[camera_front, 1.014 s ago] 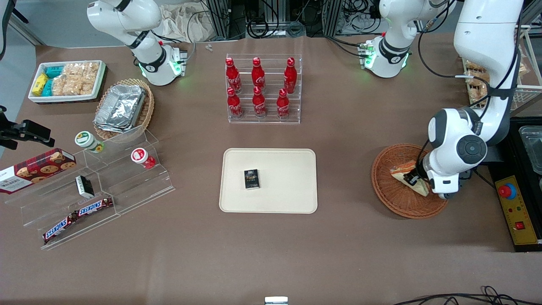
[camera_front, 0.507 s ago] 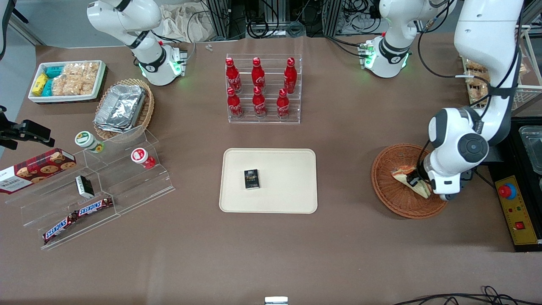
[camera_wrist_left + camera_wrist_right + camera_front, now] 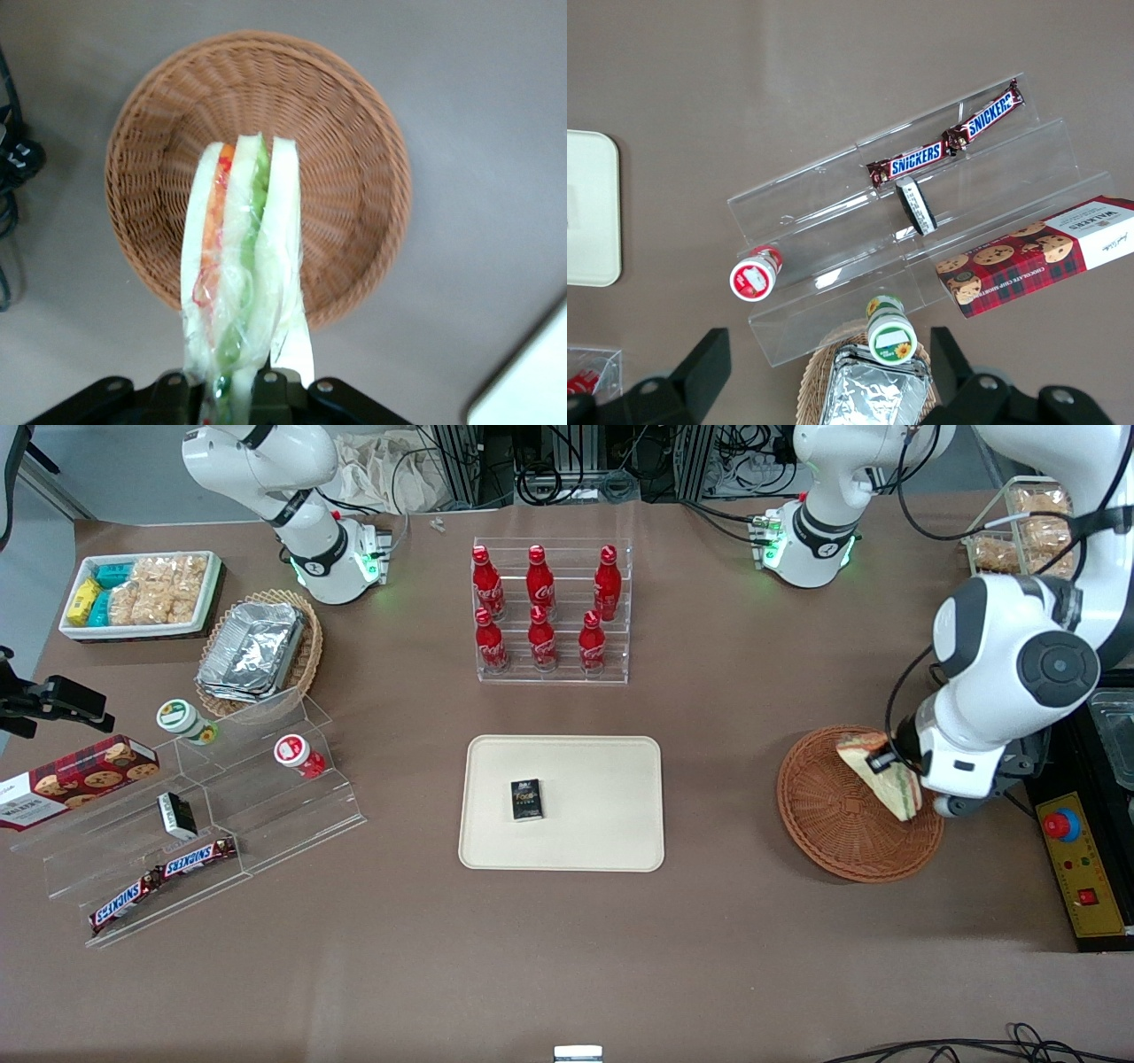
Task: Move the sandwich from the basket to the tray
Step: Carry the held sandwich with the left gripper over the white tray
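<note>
My left gripper point(image 3: 890, 766) is shut on the sandwich point(image 3: 879, 772), a wrapped wedge with white bread and orange and green layers. It holds the sandwich lifted above the round reddish-brown wicker basket point(image 3: 828, 815), which holds nothing else. In the left wrist view the sandwich point(image 3: 241, 257) hangs from the gripper point(image 3: 226, 390) over the basket point(image 3: 354, 177). The cream tray point(image 3: 602, 833) lies at the table's middle, toward the parked arm from the basket, with a small black box point(image 3: 526, 799) on it. A corner of the tray point(image 3: 532, 381) shows in the wrist view.
A clear rack of red cola bottles point(image 3: 549, 611) stands farther from the camera than the tray. A clear stepped shelf point(image 3: 204, 815) with snack bars and cups, a paler basket of foil containers point(image 3: 257, 651) and a white snack bin point(image 3: 142, 593) lie toward the parked arm's end.
My left gripper has risen with the sandwich, lifting it out of the basket. The arm's wrist has moved up and away from the camera.
</note>
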Robot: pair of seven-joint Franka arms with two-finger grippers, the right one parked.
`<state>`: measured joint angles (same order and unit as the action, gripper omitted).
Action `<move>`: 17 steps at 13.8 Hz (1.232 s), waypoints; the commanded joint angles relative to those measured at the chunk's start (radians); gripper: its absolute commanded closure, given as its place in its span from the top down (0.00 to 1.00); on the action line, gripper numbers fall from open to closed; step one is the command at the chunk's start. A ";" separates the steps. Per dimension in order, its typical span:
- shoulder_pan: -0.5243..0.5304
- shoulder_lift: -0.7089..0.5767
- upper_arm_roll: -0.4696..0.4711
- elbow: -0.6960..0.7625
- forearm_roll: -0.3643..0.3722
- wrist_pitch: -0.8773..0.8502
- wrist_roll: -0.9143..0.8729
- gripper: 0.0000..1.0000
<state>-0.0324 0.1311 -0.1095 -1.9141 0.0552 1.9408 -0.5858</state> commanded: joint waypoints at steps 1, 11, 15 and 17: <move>0.000 0.018 -0.090 0.067 -0.009 -0.062 0.084 0.00; -0.058 0.168 -0.352 0.159 0.011 0.048 0.081 0.00; -0.125 0.269 -0.351 0.162 0.072 0.134 0.052 0.00; -0.156 0.338 -0.351 0.174 0.139 0.206 -0.032 0.00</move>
<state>-0.1581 0.3931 -0.4632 -1.7897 0.1344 2.1098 -0.5510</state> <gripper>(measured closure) 0.837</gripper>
